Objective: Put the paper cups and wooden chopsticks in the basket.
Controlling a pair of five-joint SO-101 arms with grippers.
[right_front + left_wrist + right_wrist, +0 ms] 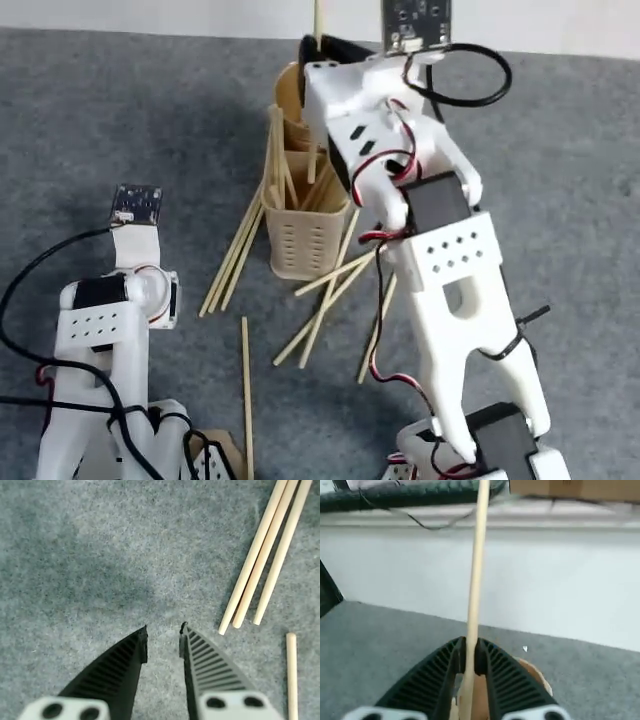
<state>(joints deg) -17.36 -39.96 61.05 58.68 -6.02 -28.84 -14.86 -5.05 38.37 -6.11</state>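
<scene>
Wood sticks here are thin and round, so I judge them light, stiff, smooth and prone to roll or twist out of a loose pinch. They are best taken across the shaft near mid-length, with a firm squeeze. The left gripper (163, 632) hangs over the grey table (120, 110) at near left, its jaws a narrow gap apart and holding nothing. Just right of it three chopsticks (262, 560) lie side by side, two of them touching, with a single chopstick (291, 675) apart from them and nearer. At centre the beige perforated basket (305, 245) stands upright with a few sticks (300, 185) already poking out of it. A paper cup (288, 90) sits just far of the basket, partly hidden by the arm, and I cannot tell if the two touch. The cup looks light and thin-walled and likely crushes, so a gentle hold at the rim suits it. The right gripper (470, 647) is above the cup and basket, jaws closed on a held chopstick (477, 555) partway along its length. That stick points up, near upright, and with so much length above the grip it may pivot. Scattered chopsticks (330, 300) cross each other on the table just near-right of the basket.
</scene>
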